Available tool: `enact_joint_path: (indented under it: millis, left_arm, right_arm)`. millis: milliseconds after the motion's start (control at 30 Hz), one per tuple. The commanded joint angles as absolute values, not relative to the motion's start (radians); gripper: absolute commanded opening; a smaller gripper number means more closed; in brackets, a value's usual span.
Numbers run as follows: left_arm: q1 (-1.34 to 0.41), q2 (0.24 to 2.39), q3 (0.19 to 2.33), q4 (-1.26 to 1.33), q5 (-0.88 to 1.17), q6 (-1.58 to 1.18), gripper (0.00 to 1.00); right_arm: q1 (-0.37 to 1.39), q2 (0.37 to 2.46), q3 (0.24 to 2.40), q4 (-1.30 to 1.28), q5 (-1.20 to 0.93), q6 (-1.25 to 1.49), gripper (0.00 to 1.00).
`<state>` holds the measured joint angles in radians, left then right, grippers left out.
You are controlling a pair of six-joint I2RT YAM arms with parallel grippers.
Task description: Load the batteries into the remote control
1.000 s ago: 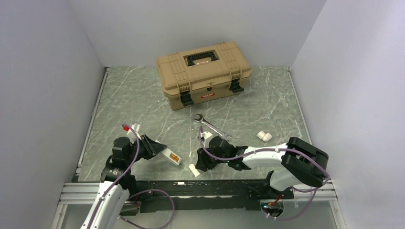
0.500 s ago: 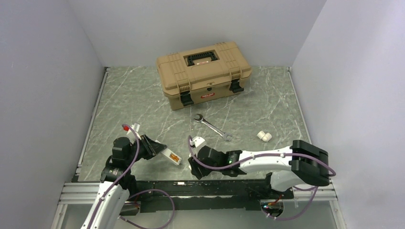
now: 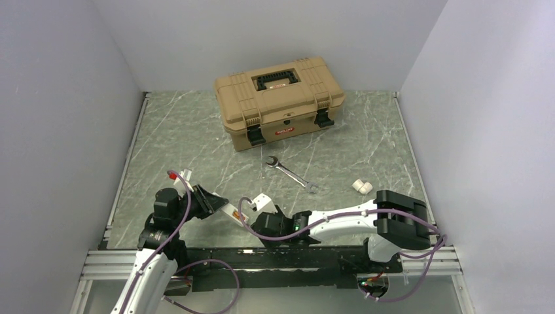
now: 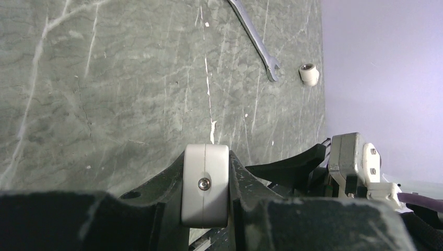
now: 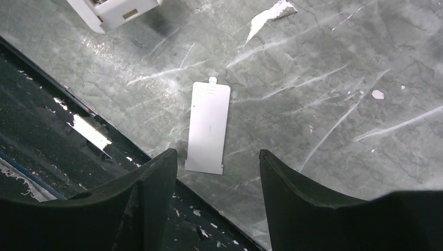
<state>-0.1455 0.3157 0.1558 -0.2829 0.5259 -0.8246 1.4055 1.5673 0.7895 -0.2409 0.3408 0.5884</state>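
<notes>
Leftward along the near edge goes the right arm since the earlier frame, and its end effector [image 5: 215,157] now hangs over the spot where the loose plate lies, much closer to the remote control [image 3: 232,212]. Its fingers stand wide apart and hold nothing. In the right wrist view, one flat white cover plate [image 5: 209,125] lies on the surface [image 3: 183,144] ahead of them, close to the dark front rail.

Just left of that, the left end effector [image 3: 211,203] is clamped on one end of the single remote control, which sticks out to the right above the surface, near the front edge. The left arm has not shifted.

Farther back lies one steel wrench [image 3: 290,173], set diagonally. One small white pipe fitting sits to its right, apart from it.

At the far side stands one tan toolbox [image 3: 278,98], lid down and both black latches fastened; its contents cannot be seen.
</notes>
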Motion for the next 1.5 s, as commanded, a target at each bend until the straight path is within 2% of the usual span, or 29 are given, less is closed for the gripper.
enact_joint_path:
  millis: [0, 433, 633, 1067, 1333, 1467]
  left_arm:
    - [-0.141, 0.314, 0.2, -0.256, 0.531, -0.818, 0.0]
    - [-0.141, 0.32, 0.202, -0.256, 0.527, -0.813, 0.0]
    - [-0.141, 0.327, 0.201, -0.251, 0.528, -0.812, 0.0]
    - [-0.141, 0.324, 0.198, -0.251, 0.526, -0.814, 0.0]
    - [-0.141, 0.33, 0.197, -0.242, 0.53, -0.816, 0.0]
    - [-0.141, 0.335, 0.198, -0.238, 0.534, -0.815, 0.0]
  right_arm:
    - [1.41, 1.559, 0.796, -0.247, 0.365, 0.603, 0.61]
    - [1.437, 1.614, 0.819, -0.27, 0.345, 0.588, 0.49]
    - [1.438, 1.609, 0.802, -0.282, 0.352, 0.597, 0.39]
    - [1.438, 1.585, 0.753, -0.279, 0.336, 0.59, 0.41]
    - [1.437, 1.583, 0.756, -0.263, 0.338, 0.593, 0.29]
    - [1.437, 1.587, 0.774, -0.277, 0.352, 0.584, 0.27]
